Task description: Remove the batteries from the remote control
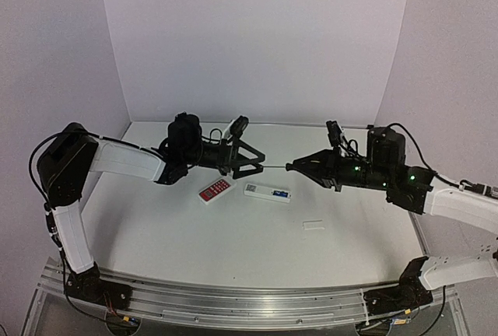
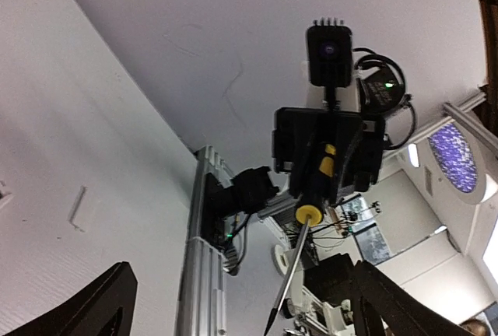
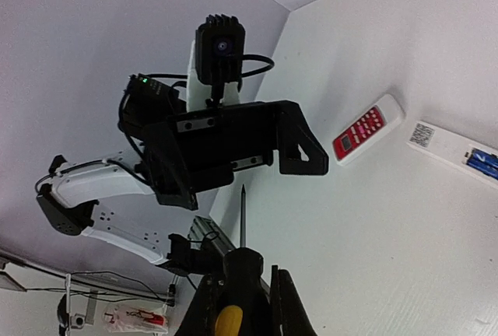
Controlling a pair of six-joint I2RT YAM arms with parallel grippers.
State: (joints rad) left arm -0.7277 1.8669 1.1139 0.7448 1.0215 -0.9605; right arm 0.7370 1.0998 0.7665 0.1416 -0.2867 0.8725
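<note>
The long white remote control (image 1: 267,192) lies back up on the table with its compartment open. The blue batteries (image 1: 280,194) sit in it. In the right wrist view the remote (image 3: 443,143) and the batteries (image 3: 484,162) are at the right edge. My left gripper (image 1: 258,163) is open and empty, held above the table and facing right. My right gripper (image 1: 294,166) is shut on a black and yellow screwdriver (image 3: 241,274). Its shaft (image 1: 276,166) points at the left gripper. The left wrist view shows the screwdriver (image 2: 307,215) between my open fingers (image 2: 109,301).
A shorter red-faced remote (image 1: 215,190) lies just left of the white one and shows in the right wrist view (image 3: 367,128). A small flat white cover piece (image 1: 313,225) lies on the table at front right. White walls close in the back and sides.
</note>
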